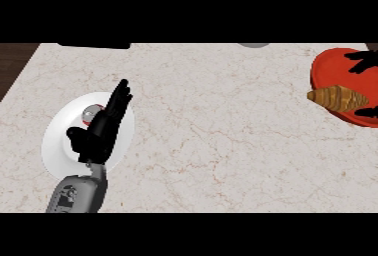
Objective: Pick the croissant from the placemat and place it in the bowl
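My right hand (363, 62) at frame's right edge, fingers spread either side of the croissant (338, 97) on the red placemat (330, 67), needs to close round its middle w/o crushing; left hand (103, 125) flat over the white bowl (55, 135), lower left.

**Around the edges of the counter**

The counter (221, 150) is pale marble with thin reddish-brown veins, and it spreads out on every side of the left hand (100, 130). Far beyond the hand's fingertips, at the back edge, lies a flat black object (94, 45), only its near rim in view. Further to the right along that same edge, a rounded grey thing (253, 44) shows only a sliver. Beyond the counter's left edge, outward of the hand, a dark brown surface (13, 62) shows.
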